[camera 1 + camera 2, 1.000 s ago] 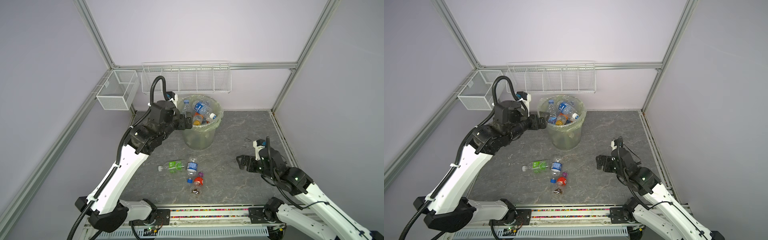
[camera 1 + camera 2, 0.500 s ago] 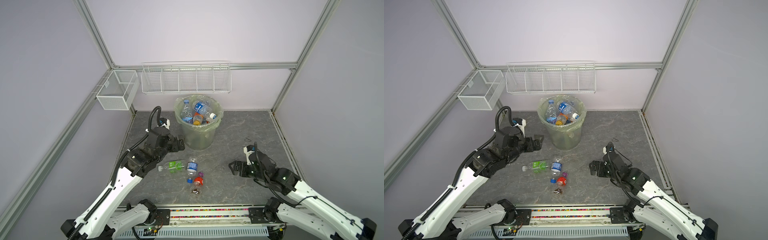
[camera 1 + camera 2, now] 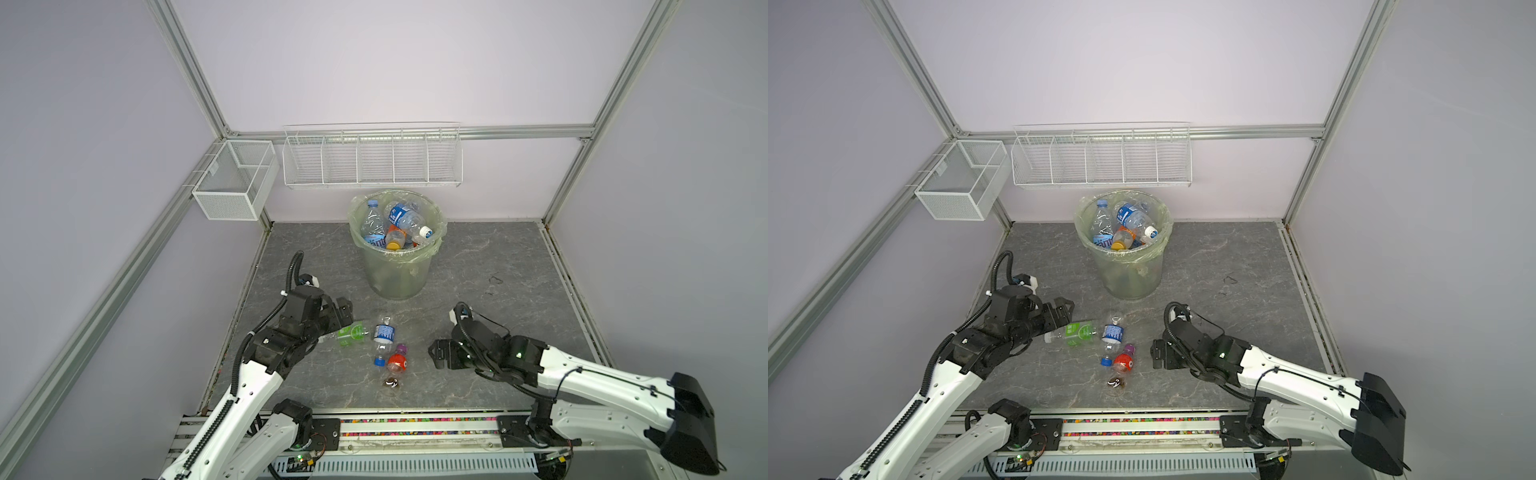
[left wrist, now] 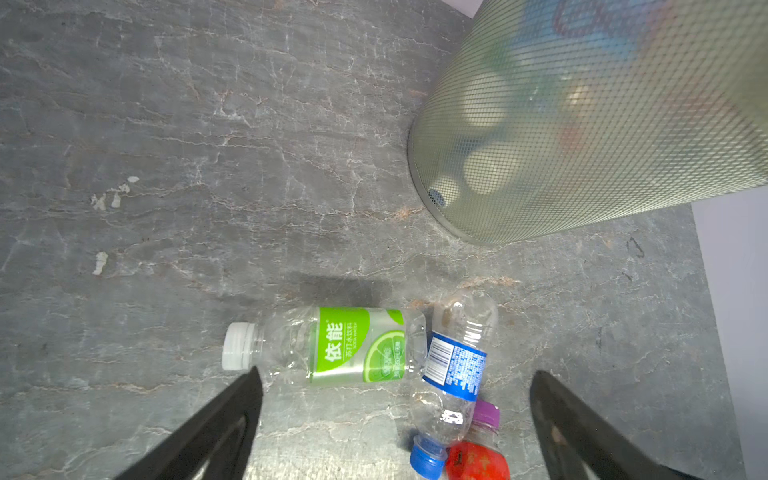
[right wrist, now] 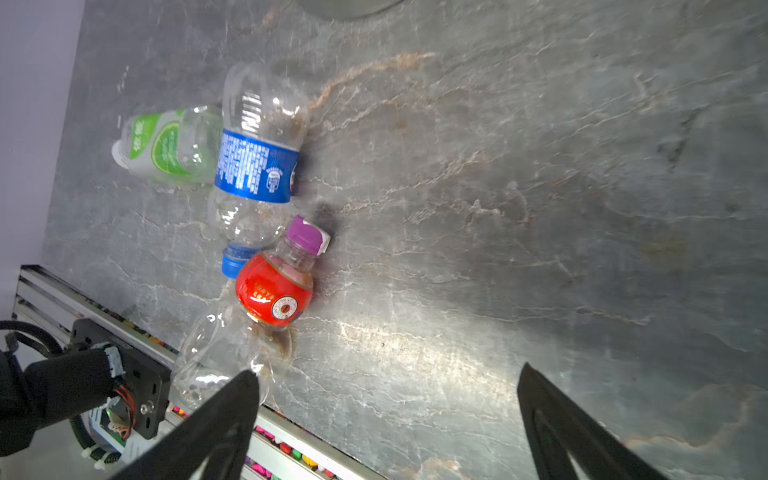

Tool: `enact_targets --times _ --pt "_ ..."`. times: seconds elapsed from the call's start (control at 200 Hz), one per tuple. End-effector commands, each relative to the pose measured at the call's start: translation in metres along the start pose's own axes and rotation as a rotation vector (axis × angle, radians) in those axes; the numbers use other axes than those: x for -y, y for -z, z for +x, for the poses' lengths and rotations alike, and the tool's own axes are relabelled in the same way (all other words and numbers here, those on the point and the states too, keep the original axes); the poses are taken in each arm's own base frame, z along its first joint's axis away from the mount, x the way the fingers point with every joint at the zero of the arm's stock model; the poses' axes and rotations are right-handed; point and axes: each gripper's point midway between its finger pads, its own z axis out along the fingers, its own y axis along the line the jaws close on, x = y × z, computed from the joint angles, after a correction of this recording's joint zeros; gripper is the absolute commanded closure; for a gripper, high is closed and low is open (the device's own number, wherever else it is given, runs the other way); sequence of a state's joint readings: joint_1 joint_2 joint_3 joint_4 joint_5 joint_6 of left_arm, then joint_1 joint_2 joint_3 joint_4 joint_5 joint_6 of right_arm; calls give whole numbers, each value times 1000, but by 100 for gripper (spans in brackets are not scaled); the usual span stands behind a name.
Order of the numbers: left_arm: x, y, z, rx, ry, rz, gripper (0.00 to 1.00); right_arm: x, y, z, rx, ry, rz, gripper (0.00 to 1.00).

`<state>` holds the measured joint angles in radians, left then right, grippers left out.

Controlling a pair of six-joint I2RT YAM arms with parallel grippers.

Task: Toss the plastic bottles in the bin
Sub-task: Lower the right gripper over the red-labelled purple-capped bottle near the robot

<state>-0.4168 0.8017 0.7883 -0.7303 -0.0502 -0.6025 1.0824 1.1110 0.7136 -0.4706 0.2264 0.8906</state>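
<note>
At twelve o'clock on the grey floor point(image 3: 498, 266), by the back wall, stands the bin point(image 3: 395, 274), piled with bottles point(image 3: 405, 218). At six o'clock from it three more lie touching: a green-label bottle point(image 3: 351, 334), a blue-label bottle point(image 3: 383, 334) and a red-label bottle point(image 3: 397, 362). My left arm is bent at the elbow, wrist low. My left gripper point(image 3: 345, 316) hangs spread and empty at nine o'clock of that cluster, over the green one's cap end, perhaps brushing it. My right arm reaches low, and my right gripper point(image 3: 436, 354) is spread wide, empty, at three o'clock of the red one.
</note>
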Motion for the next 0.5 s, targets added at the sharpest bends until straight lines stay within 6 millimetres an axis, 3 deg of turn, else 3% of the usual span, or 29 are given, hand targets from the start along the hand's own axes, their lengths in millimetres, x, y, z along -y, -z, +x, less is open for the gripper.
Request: enact_targets --times 0.0,0.28,0.32,0.495 --pt "-3 -2 9 -15 57 27 1 -21 -10 -1 14 -21 -21 1" --pt "-16 0 23 -12 94 16 1 -69 -38 30 -69 28 -15 2" --pt "-18 1 25 -15 95 12 0 -85 -37 26 -65 27 -39 3" --pt "-25 8 28 -2 98 -3 0 -104 -46 30 -81 44 -34 3"
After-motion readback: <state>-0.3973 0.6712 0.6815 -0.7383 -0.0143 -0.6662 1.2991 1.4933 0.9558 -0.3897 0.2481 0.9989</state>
